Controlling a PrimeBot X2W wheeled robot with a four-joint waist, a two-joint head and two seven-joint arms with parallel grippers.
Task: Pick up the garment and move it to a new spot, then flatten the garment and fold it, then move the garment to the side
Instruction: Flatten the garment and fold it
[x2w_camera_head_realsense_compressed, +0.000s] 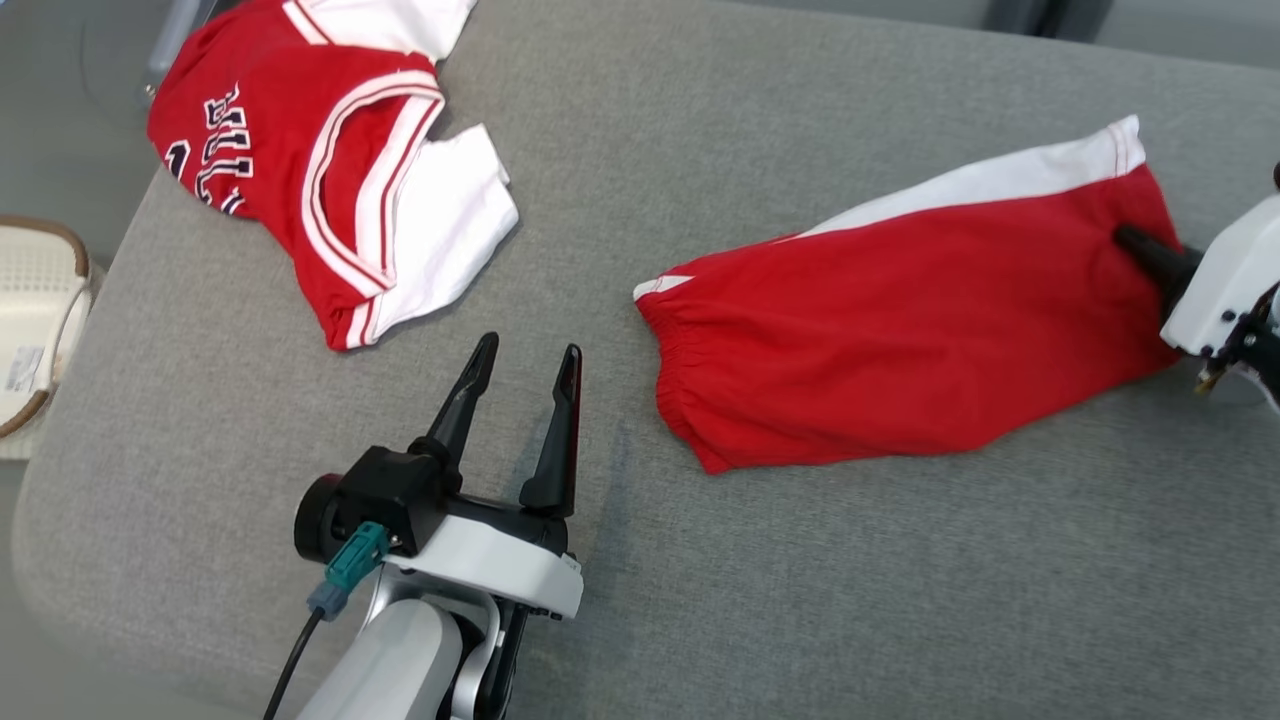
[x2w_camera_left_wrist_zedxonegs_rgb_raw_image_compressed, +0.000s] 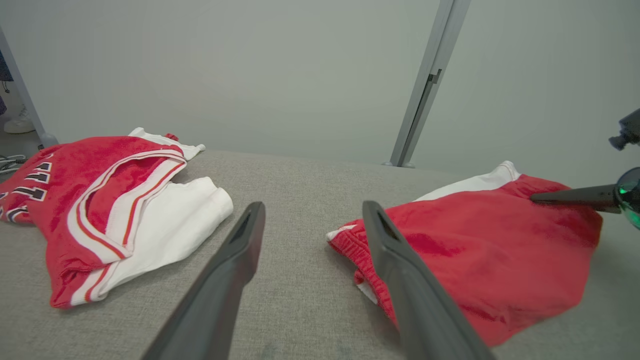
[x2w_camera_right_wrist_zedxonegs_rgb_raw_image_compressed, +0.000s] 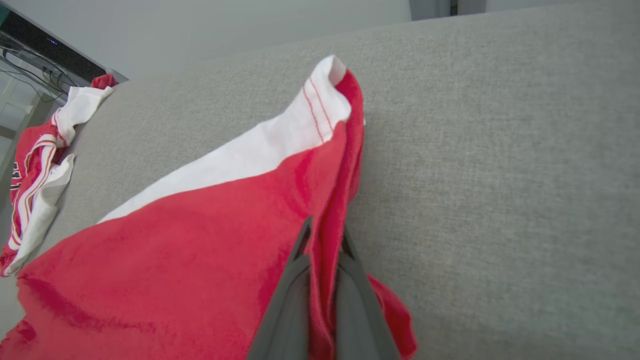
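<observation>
The garment (x2w_camera_head_realsense_compressed: 900, 330), red shorts with a white side stripe, lies spread on the grey cushion (x2w_camera_head_realsense_compressed: 850, 600) right of centre, waistband toward the left. My right gripper (x2w_camera_head_realsense_compressed: 1130, 240) is shut on the red hem edge at the leg end. The right wrist view shows the cloth (x2w_camera_right_wrist_zedxonegs_rgb_raw_image_compressed: 175, 260) pinched in a fold between that gripper's (x2w_camera_right_wrist_zedxonegs_rgb_raw_image_compressed: 325, 235) two fingers. My left gripper (x2w_camera_head_realsense_compressed: 530, 350) stands open over bare cushion, just left of the waistband. In the left wrist view the shorts (x2w_camera_left_wrist_zedxonegs_rgb_raw_image_compressed: 490, 250) lie beside the right finger (x2w_camera_left_wrist_zedxonegs_rgb_raw_image_compressed: 400, 270) of that gripper (x2w_camera_left_wrist_zedxonegs_rgb_raw_image_compressed: 315, 207).
A red and white jersey (x2w_camera_head_realsense_compressed: 300, 170) lies crumpled at the cushion's far left corner, also seen as the jersey (x2w_camera_left_wrist_zedxonegs_rgb_raw_image_compressed: 100, 200) in the left wrist view. A white basket (x2w_camera_head_realsense_compressed: 30, 320) sits on the floor past the left edge. A grey post (x2w_camera_left_wrist_zedxonegs_rgb_raw_image_compressed: 425, 85) rises behind the cushion.
</observation>
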